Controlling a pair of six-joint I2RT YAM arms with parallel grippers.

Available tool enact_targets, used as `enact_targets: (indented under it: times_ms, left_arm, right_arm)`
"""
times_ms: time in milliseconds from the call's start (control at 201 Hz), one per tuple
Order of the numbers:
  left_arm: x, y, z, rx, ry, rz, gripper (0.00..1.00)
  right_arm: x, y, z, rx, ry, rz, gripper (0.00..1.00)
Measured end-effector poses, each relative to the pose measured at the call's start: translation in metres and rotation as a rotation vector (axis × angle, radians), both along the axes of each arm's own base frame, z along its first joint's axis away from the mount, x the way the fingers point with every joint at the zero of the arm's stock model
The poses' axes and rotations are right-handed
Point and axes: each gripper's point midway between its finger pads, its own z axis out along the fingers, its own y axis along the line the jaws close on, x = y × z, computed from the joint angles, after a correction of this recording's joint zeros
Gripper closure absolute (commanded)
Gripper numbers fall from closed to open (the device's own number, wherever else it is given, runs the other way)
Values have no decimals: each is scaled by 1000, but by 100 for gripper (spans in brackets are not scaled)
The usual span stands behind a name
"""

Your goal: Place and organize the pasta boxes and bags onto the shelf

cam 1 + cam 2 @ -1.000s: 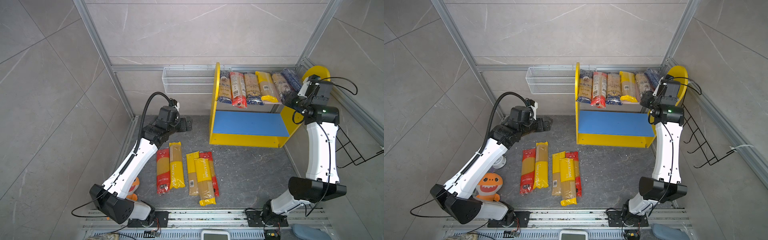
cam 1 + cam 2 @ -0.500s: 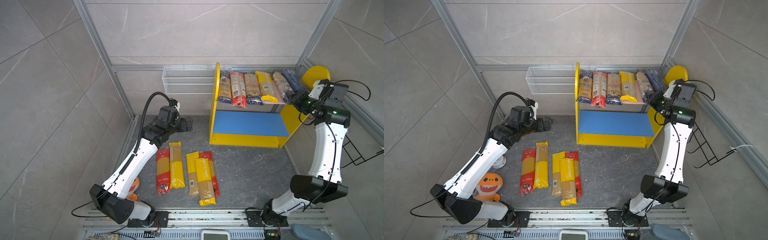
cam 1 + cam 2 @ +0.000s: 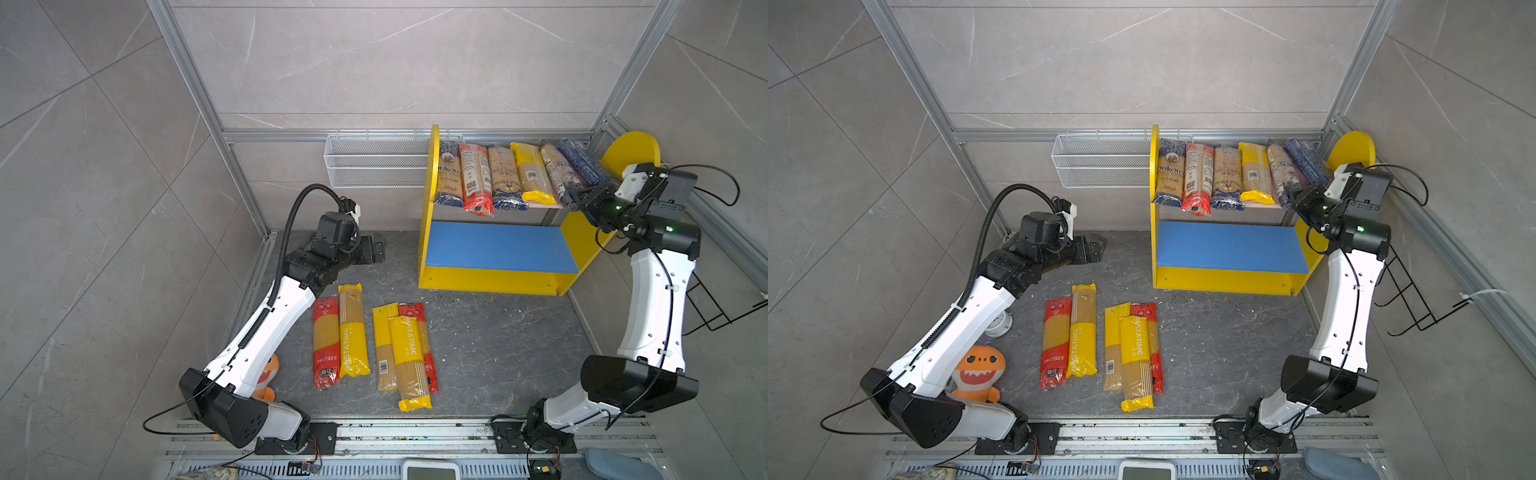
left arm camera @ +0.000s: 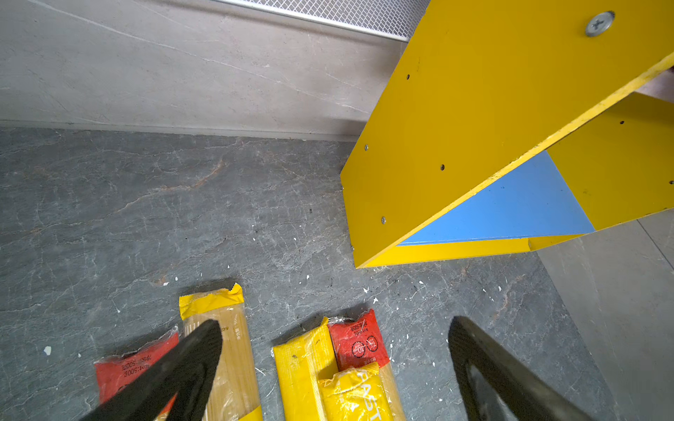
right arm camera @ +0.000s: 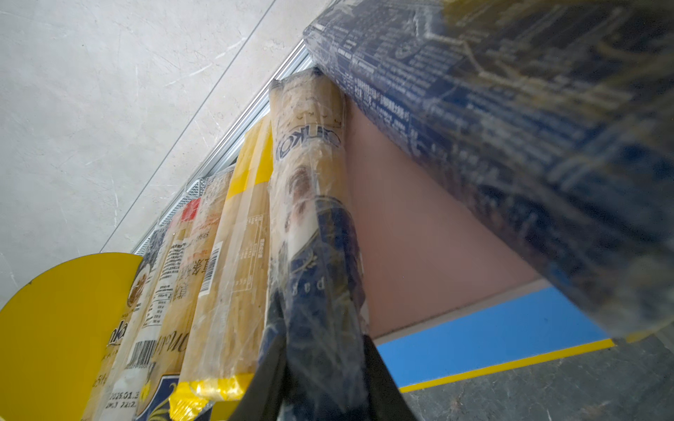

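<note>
At shelf (image 3: 498, 251) top tier, right claw (image 5: 322, 368) clamping blue-ended pasta bag (image 5: 310, 182)

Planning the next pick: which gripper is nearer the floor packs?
Left. Left gripper hovers open beyond the floor packs; right gripper is at the shelf, gripping a blue-ended pack.
</note>
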Motion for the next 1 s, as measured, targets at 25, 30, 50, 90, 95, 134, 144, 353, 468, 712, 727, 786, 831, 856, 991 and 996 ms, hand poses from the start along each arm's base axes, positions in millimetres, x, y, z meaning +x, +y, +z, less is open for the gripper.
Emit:
enact_targets:
  times_ms: [25,30,50,90,95,134,144,353,468,712,727,786,831,856,991,996]
  left_arm:
    - [0,0,0,0,0,-2,0]
    - [0,0,0,0,0,-3,0]
    - [0,-1,0,-1,0,-5,0]
    - [-1,-1,0,-1,0,-8,0]
    - [-1,-1,0,-2,1,-8,0]
    - [-1,-2,0,-3,1,-11,0]
    - [-1,-2,0,-3,1,-11,0]
    - [-1,-2,0,-4,2,-14,0]
    - [-1,-2,0,-4,2,-14,0]
    - [-1,-3,1,-1,1,-16,0]
    - [0,-3,1,-1,2,-17,0]
    - [2,-4,1,-1,1,-18,0]
    - [3,-5,1,0,2,-18,0]
    - [4,-6,1,1,2,-19,0]
    - [8,-8,-3,5,12,-22,0]
    - [8,-8,-3,5,12,-22,0]
  right_arm:
    - [-1,1,0,3,-1,2,95]
    - [-1,1,0,5,-1,2,95]
    - [-1,2,0,7,-1,4,95]
    - [-1,3,0,32,-2,7,95]
    - [-2,3,0,35,-2,7,95]
    - [-1,3,-1,63,-6,10,95]
    - [-1,3,-1,68,-8,11,95]
    - [2,0,-1,167,-24,-3,96]
    - [0,-7,-1,188,-38,-25,96]
    - [-11,-35,2,176,-54,-91,96]
    - [-12,-37,3,171,-53,-97,95]
    - [-17,-43,6,152,-52,-119,95]
    - [-20,-47,8,140,-51,-133,95]
    - [-21,-48,9,136,-51,-138,95]
    - [-21,-42,9,117,-37,-125,95]
    - [-21,-41,9,116,-36,-125,95]
